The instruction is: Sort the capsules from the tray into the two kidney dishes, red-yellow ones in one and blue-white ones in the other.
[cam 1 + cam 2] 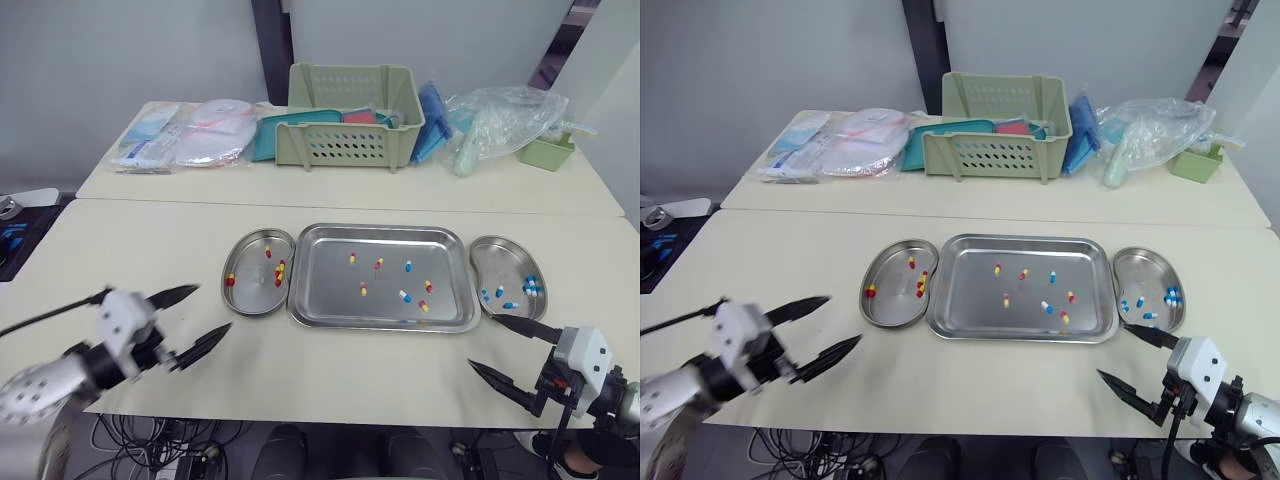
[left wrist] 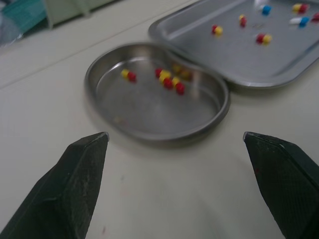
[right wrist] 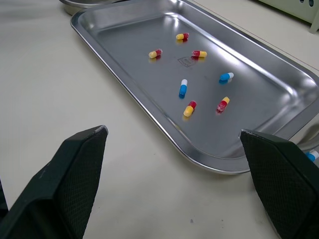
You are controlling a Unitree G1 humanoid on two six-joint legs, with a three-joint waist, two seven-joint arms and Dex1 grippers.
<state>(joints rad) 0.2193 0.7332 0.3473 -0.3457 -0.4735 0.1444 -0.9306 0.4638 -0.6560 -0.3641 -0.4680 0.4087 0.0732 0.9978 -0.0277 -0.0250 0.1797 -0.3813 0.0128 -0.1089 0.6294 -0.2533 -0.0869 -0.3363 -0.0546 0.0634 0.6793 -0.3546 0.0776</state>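
Capsules (image 1: 405,296) lie in tray (image 1: 380,231); left hand (image 1: 212,308) and right hand (image 1: 481,341) both spread, empty, above surface (image 1: 150,250).

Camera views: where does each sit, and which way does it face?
Eye views: head, looking forward and down at the table; left end effector and right end effector show, both open.
Left wrist: left arm, facing the red-yellow kidney dish; own fingers show.
Right wrist: right arm, facing the tray; own fingers show.
Shared: all show the tray.
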